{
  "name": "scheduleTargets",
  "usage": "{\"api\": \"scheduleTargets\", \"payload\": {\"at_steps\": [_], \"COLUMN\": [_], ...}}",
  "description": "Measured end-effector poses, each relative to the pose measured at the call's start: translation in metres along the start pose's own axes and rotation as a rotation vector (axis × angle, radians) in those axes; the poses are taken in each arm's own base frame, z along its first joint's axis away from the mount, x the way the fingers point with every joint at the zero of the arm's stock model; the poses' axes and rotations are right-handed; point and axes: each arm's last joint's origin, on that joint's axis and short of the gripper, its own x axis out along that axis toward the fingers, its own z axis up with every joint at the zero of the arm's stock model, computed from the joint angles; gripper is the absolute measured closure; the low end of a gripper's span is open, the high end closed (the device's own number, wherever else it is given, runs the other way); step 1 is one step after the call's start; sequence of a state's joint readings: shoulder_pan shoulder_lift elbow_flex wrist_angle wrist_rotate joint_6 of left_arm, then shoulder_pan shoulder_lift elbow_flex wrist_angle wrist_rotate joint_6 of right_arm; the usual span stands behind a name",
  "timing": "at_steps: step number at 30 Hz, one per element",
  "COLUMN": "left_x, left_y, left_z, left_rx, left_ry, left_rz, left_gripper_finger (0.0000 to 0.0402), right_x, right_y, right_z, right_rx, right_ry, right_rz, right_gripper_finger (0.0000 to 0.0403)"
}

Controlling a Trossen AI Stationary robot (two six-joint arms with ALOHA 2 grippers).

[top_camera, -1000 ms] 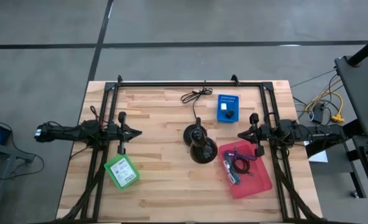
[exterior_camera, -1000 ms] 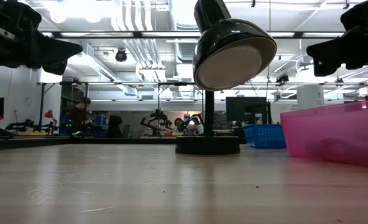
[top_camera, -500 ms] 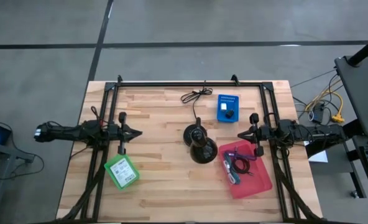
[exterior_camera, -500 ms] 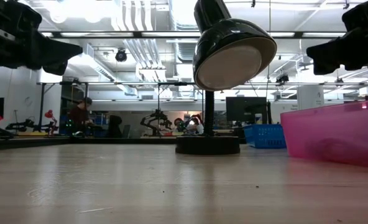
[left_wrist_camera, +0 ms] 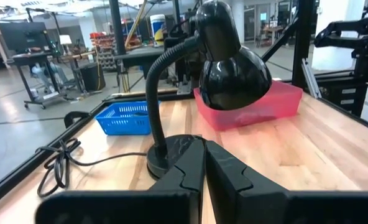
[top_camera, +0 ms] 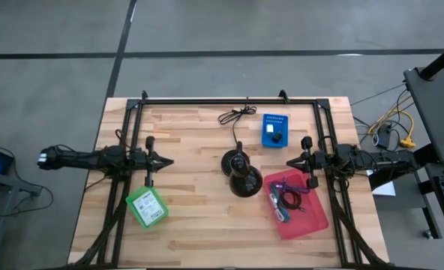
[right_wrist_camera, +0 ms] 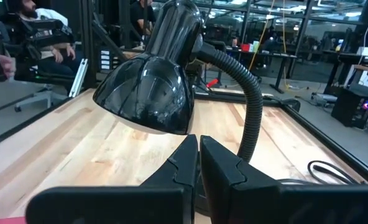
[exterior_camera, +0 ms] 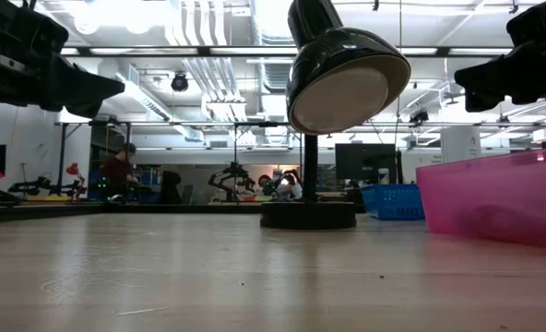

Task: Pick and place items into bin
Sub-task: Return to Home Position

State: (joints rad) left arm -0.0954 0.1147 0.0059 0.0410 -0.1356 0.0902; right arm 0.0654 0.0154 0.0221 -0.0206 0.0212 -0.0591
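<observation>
The whole table (top_camera: 192, 225) is seen from straight overhead; the low cam is set at tabletop level, facing the room. The lamp (top_camera: 243, 180) is caught close-up by both wrist cams, from opposite sides.

Left gripper (top_camera: 164, 160): over the left part of the table (top_camera: 199, 236), tips pointing inward at the right gripper (top_camera: 292, 162), well apart from it.
Lamp (top_camera: 241, 172): stands on the table between the two grippers, ahead of each, nearer the right gripper.
Cord (top_camera: 235, 115): lies on the table behind the lamp, toward the far rail.
Small basket (top_camera: 267, 120): near the right gripper, on its far-rail side; two adapters (top_camera: 277, 139) inside.
Large bin (top_camera: 316, 214): just beside the right gripper, on its front-edge side; cables (top_camera: 286, 197) inside.
Square bin (top_camera: 132, 202): near the left gripper, on its front-edge side, slightly behind the tips.
</observation>
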Motion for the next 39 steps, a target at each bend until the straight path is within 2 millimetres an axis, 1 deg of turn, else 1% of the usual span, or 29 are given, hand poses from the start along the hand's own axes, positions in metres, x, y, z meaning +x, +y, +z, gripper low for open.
{"api": "scheduleTargets", "payload": {"at_steps": [11,13,15,17,19,23,25,27,29,39], "left_x": [0.003,0.003,0.003,0.001,-0.001,-0.009,-0.012,-0.008,-0.009,-0.007], "left_y": [-0.001,-0.001,0.000,0.000,0.002,0.004,0.004,0.002,0.002,0.002], "left_z": [-0.004,-0.003,-0.002,0.003,0.015,0.029,0.027,0.017,0.019,0.016], "left_rx": [0.022,0.043,0.026,0.004,-0.008,-0.009,0.008,0.026,0.032,0.032], "left_ry": [0.047,0.045,0.037,0.018,-0.039,-0.141,-0.161,-0.100,-0.128,-0.121], "left_rz": [-0.004,-0.004,-0.003,-0.001,0.004,0.012,0.001,-0.014,-0.012,-0.017], "left_gripper_finger": [0.0401,0.0401,0.0401,0.0401,0.0402,0.0402,0.0402,0.0402,0.0402,0.0402], "right_x": [0.000,0.000,0.000,0.000,0.000,0.000,0.000,0.000,0.000,0.000], "right_y": [0.000,0.000,0.000,0.000,0.000,0.000,0.000,0.000,0.000,0.000], "right_z": [0.000,0.000,0.000,0.000,0.000,0.000,0.000,0.000,0.000,0.000], "right_rx": [-0.002,-0.004,-0.003,-0.004,-0.002,-0.001,-0.002,-0.002,-0.001,-0.002], "right_ry": [0.000,0.000,0.000,0.000,0.000,0.000,0.000,0.000,0.000,0.000], "right_rz": [0.000,0.000,0.000,0.001,0.001,0.000,0.001,0.002,0.000,-0.005], "right_gripper_finger": [0.0394,0.0394,0.0394,0.0394,0.0394,0.0394,0.0394,0.0394,0.0394,0.0394]}}
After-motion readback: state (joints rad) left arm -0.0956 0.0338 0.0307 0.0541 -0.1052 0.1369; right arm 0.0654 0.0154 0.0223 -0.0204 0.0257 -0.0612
